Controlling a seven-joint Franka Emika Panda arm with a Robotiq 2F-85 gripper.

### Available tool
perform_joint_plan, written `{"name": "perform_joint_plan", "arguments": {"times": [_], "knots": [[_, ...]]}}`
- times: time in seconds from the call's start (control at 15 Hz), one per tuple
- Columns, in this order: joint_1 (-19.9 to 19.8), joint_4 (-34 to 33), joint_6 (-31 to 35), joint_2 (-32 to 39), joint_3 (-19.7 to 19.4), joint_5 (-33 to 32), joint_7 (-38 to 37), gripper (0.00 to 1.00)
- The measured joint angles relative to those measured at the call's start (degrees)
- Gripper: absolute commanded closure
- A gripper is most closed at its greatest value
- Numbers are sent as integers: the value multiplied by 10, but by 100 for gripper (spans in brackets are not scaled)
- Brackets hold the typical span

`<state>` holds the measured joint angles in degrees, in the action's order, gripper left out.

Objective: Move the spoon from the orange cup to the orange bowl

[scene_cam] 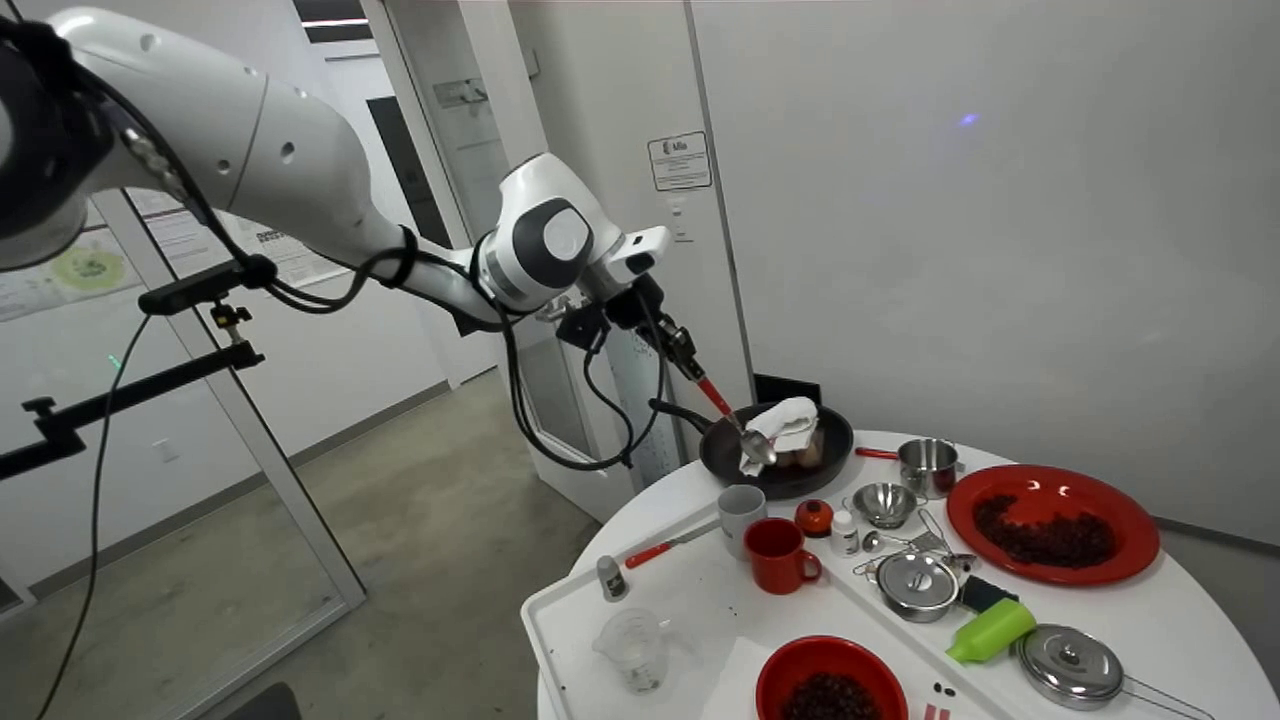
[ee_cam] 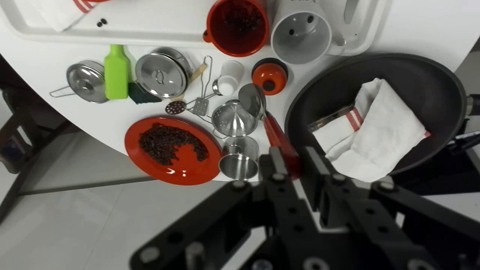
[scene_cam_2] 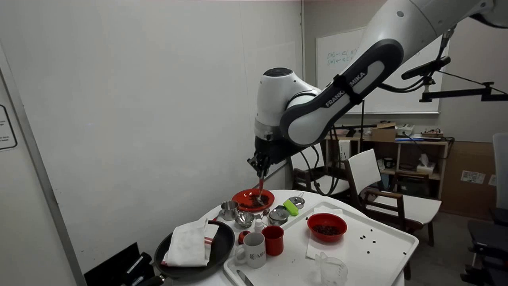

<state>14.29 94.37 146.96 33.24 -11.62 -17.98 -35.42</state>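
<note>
Above the far left of the white table [scene_cam: 1170, 620], as an exterior view has it, the gripper [scene_cam: 694, 371] clasps the spoon [ee_cam: 273, 131] by the end of its red handle; it hangs in mid-air, tilted, metal head lowest, apparently touching nothing. The spoon looks light, stiff and hard to break; the handle seems smooth, so a hold this close to its end could let it swivel if the head knocks a rim. That end is probably the right place to grip all the same, since it leaves the head free to be lowered. Right of the spoon and nearer stands the orange cup [scene_cam: 776, 565], upright, dark beans [ee_cam: 244, 18] at its bottom in the wrist view, the spoon already out of it. Right of the cup and nearest of the three sits the orange bowl [scene_cam: 830, 653], more beans inside, its mouth uncovered for a delivery not yet made. At far right, a larger red dish [scene_cam: 1128, 497] also holds beans but, by the task's wording, plays no part.
</note>
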Motion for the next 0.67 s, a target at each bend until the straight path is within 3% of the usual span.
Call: {"name": "perform_joint_plan", "arguments": {"times": [0.33,0.67], "knots": [[-5,110,-9,-99,-28,-7,-42,92],[-19,168,-24,-121,-7,-5,-44,93]]}}
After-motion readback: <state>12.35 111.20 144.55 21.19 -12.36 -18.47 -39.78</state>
